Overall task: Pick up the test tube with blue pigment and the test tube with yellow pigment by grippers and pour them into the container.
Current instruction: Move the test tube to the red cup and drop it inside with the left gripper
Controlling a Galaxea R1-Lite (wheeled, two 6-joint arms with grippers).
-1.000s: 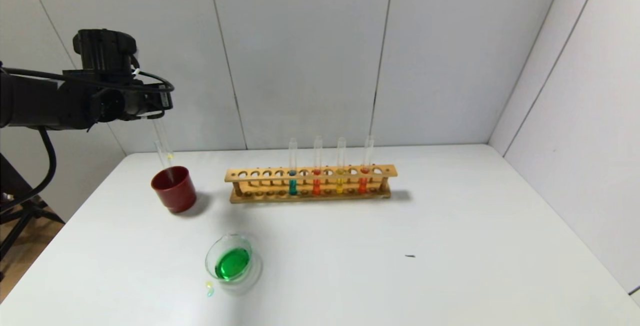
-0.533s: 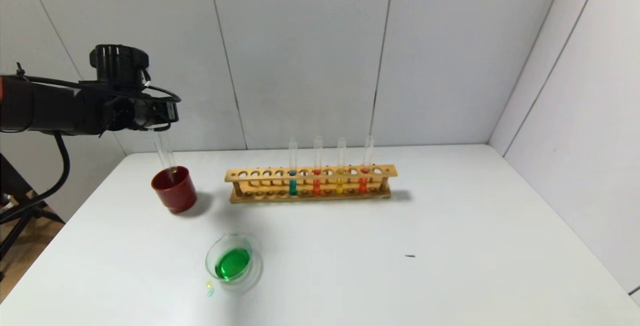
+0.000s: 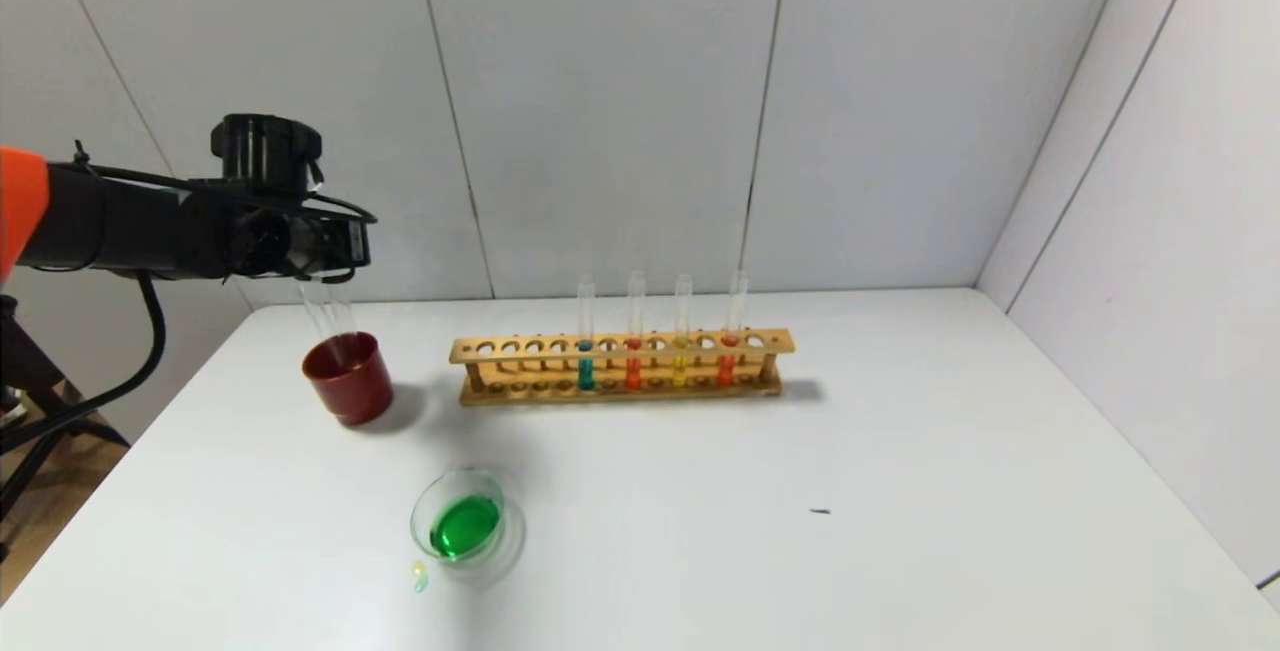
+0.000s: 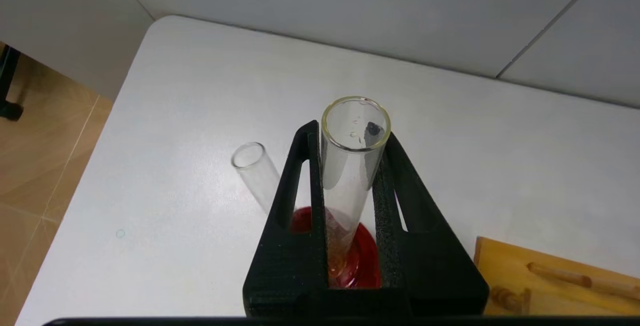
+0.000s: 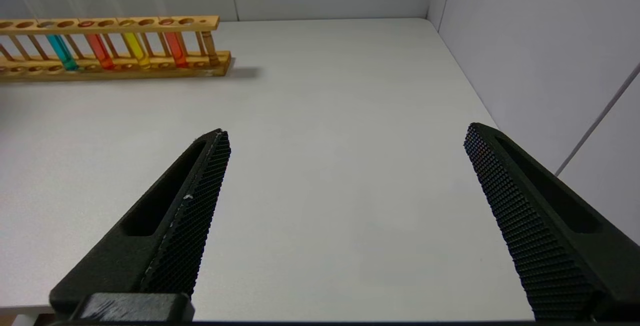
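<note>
My left gripper (image 3: 328, 273) hangs over the dark red cup (image 3: 350, 381) at the table's back left. It is shut on a clear tube (image 4: 350, 176) that is empty apart from a yellowish film at its bottom. That tube (image 3: 340, 313) stands upright with its lower end inside the cup (image 4: 367, 261). A second empty tube (image 4: 255, 171) leans in the cup. The clear glass dish (image 3: 512, 531) at the front holds green liquid. A tube with yellow liquid (image 3: 680, 361) stands in the rack. A tube with cyan-blue liquid stands there too. My right gripper (image 5: 347, 130) is open and empty over the table's right side.
The wooden rack (image 3: 620, 346) stands at the back middle. It also holds two orange-red tubes (image 3: 633, 371). Small drops (image 3: 420, 576) lie beside the dish. The wall panels stand close behind the cup.
My left arm has come down and a little to the right. The held tube's lower end has gone from above the red cup's rim to inside the cup.
</note>
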